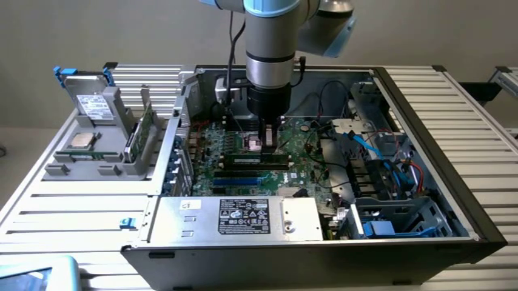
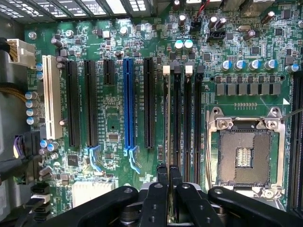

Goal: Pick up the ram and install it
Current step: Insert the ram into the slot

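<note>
The ram point(image 2: 169, 123) is a thin green stick seen edge-on, standing in the outermost of the black memory slots point(image 2: 189, 123) on the motherboard. In the exterior view the ram point(image 1: 257, 159) lies as a long dark strip across the board inside the open computer case. My gripper point(image 1: 264, 145) points straight down onto it. In the wrist view my gripper point(image 2: 169, 171) has its black fingertips point(image 2: 162, 171) pressed together, and the ram's top edge runs in between them. How deep the ram sits in the slot is hidden.
An empty processor socket point(image 2: 244, 151) lies beside the memory slots, with a blue expansion slot point(image 2: 128, 104) on the other side. Cables point(image 1: 380, 151) and a power supply point(image 1: 235, 217) crowd the case. At the exterior view's left, a grey holder point(image 1: 97, 167) carries another green board point(image 1: 147, 127) and a drive point(image 1: 91, 100).
</note>
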You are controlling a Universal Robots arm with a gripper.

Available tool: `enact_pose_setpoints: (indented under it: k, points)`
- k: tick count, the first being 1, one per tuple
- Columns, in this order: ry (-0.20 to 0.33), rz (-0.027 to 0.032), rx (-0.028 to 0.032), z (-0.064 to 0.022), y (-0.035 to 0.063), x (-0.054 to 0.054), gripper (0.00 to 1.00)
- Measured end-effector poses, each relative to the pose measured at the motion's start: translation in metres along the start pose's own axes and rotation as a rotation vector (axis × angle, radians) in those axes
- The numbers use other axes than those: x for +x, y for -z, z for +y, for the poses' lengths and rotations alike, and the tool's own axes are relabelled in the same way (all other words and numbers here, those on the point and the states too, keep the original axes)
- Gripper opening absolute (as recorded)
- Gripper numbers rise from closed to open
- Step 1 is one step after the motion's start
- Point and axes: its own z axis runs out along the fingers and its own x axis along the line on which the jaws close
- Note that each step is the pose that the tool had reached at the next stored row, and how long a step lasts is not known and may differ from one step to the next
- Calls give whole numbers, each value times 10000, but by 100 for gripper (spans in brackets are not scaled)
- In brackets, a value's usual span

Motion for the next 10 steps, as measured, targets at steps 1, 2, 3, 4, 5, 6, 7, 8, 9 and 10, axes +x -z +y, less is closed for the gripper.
enact_pose_setpoints:
  k: [1,2,3,4,5,6,7,8,9,10]
  points:
    - [16,-2,1,0,0,0,13]
    - [36,-4,2,0,0,0,13]
    - [58,-6,4,0,0,0,13]
    - [82,-7,6,0,0,0,13]
    - [110,-6,8,0,1,-1,13]
    - [137,-7,10,0,1,-2,13]
    - [160,-9,12,0,1,-2,13]
    - [180,-11,14,0,1,-2,13]
    - [197,-14,17,0,0,-3,13]
    - [211,-18,19,0,0,-3,13]
